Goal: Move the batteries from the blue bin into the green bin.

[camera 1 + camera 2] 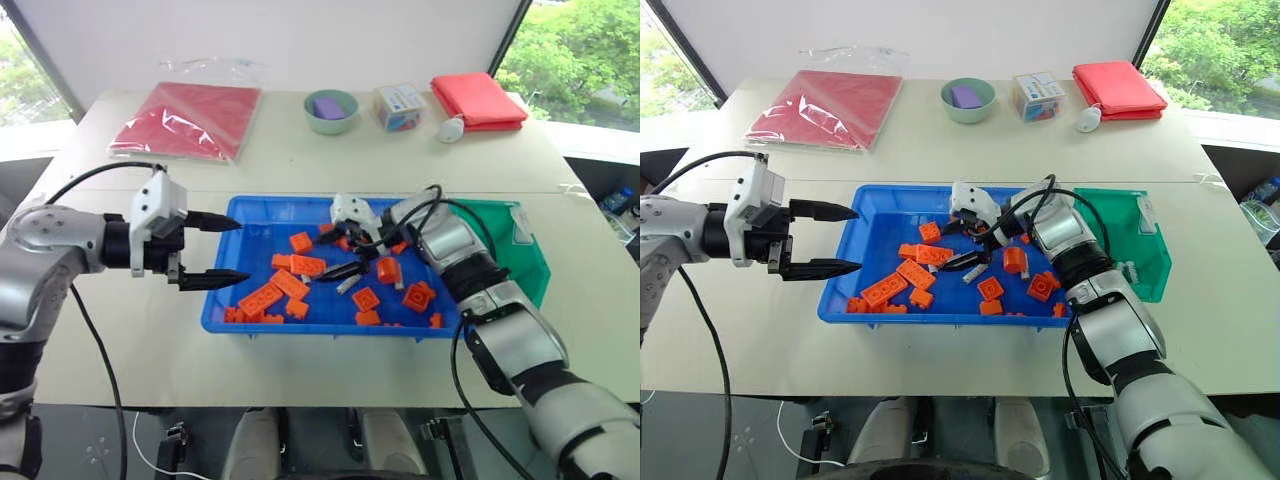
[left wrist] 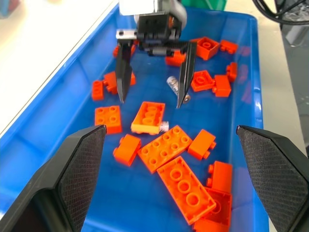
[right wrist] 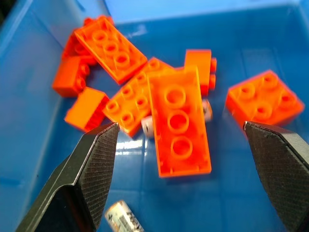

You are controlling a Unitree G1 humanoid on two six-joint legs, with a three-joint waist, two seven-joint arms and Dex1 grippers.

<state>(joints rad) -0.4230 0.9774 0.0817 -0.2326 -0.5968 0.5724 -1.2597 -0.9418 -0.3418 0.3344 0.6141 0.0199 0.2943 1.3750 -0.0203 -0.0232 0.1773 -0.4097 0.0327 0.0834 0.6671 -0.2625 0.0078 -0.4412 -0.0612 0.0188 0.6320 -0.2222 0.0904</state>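
Pale counter (image 1: 300,165) carries the shallow bright blue plastic bin (image 1: 250,212) of orange toy bricks (image 1: 296,266); the right wrist view reveals a silver-grey battery (image 3: 123,219) between the right gripper (image 1: 337,253)'s jaws, apart. Left gripper (image 1: 228,250) jaws apart too.

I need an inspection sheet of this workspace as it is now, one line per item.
Surface: pale table, two boards joined by a seam.
Job's things: blue bin holds a battery between the right fingers; another is tucked under an orange brick. Green bin stands beside the blue bin's right end.
Clutter: orange bricks scattered in the blue bin.
Grippers: right gripper open, low in the blue bin; left gripper open, at the bin's left rim.
Cables: black cables along both arms.
Surroundings: red bag, bowl, clear box, red cloth at the far edge.
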